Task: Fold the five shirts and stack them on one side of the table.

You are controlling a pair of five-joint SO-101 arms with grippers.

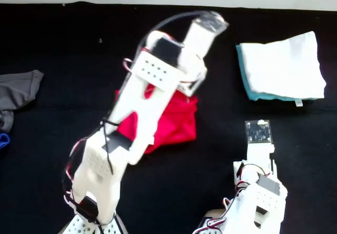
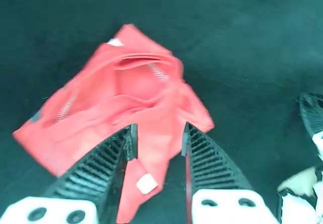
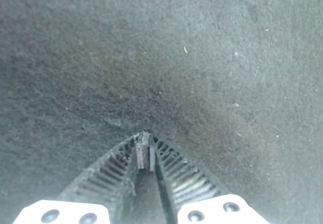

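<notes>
The left pincer (image 2: 159, 133) hung with its jaws apart over the red shirt (image 2: 131, 90), a loose flap of the cloth with a small white tag lying between them; it was not clamped on anything. The red shirt lay crumpled rather than flat, its folds uneven, near the middle of the high view (image 1: 179, 123), half hidden under the left arm that stretched across it.

The right pincer (image 3: 145, 151) had its jaws together, with nothing between them, above bare black counter (image 1: 63, 44), towards the lower right of the high view and well apart from every shirt.

Farther out, in the upper right of the high view, a white shirt (image 1: 281, 65) sat folded on top of a teal shirt (image 1: 247, 86), whose edge showed along the left and bottom of the pile. That looked like the stack already begun, two shirts deep. At the left edge of the frame a grey shirt (image 1: 18, 89) lay in a loose heap, with a scrap of blue shirt (image 1: 2, 139) just below it, both unfolded.

By this reading two of five were done, the red one was in hand but not yet neat enough to stack, and the grey and blue ones remained untouched.
</notes>
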